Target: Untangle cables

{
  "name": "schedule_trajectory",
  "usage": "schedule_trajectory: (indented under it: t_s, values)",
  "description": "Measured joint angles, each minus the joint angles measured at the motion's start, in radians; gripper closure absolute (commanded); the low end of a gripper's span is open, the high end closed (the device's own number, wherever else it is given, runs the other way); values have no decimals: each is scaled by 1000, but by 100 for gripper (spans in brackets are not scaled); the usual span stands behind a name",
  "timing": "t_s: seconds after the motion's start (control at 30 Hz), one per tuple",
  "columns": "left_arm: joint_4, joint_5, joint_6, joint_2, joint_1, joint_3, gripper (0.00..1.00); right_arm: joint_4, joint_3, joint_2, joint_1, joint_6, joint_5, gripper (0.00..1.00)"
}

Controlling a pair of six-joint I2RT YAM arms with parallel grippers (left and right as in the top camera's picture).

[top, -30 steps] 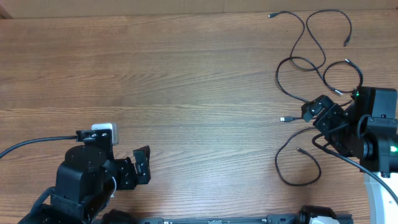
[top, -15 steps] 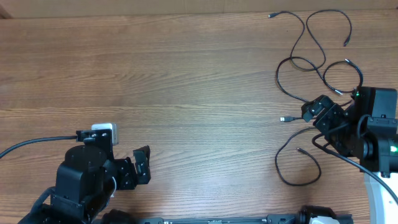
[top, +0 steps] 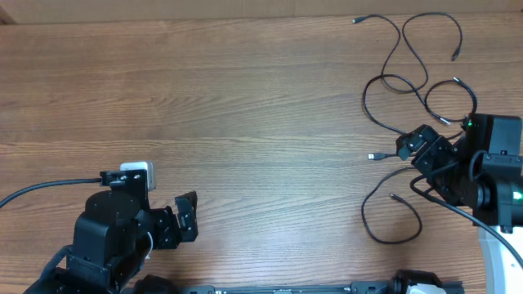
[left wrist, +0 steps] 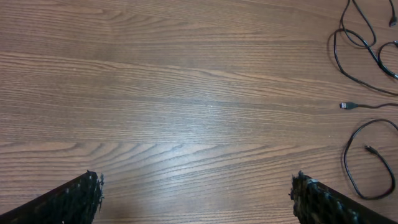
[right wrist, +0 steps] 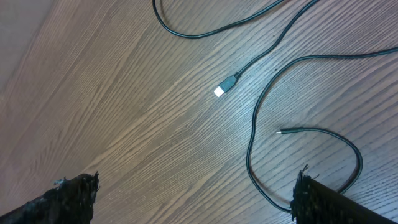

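Several thin black cables [top: 406,80] lie spread in loose loops on the wooden table at the far right. One ends in a silver plug [top: 373,155]; another forms a loop [top: 391,219] with a small plug inside it. My right gripper [top: 416,153] is open and empty just right of the silver plug. In the right wrist view the silver plug [right wrist: 219,91] and the loop's cable [right wrist: 252,146] lie ahead of the open jaws [right wrist: 196,200]; the cable runs past the right finger. My left gripper [top: 188,216] is open and empty at the front left [left wrist: 196,202], far from the cables [left wrist: 349,59].
The wooden table [top: 245,106] spans the view. The left arm's wrist and gripper are at the front left, with a white camera [top: 137,169] on them. The right arm's body [top: 490,167] sits at the right edge, over part of the cables.
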Motion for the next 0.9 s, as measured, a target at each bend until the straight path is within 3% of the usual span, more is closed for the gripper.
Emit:
schedule_trajectory:
  t_s: [0.47, 0.67, 0.9]
  values:
    - [0, 0, 0, 0, 0, 0, 1, 40, -4, -66, 0, -2, 40, 0]
    - [0, -1, 0, 0, 0, 0, 0, 295, -145, -223, 45, -51, 57, 0]
    - [0, -4, 0, 0, 0, -2, 0, 695, -544, -505, 132, -191, 38, 0]
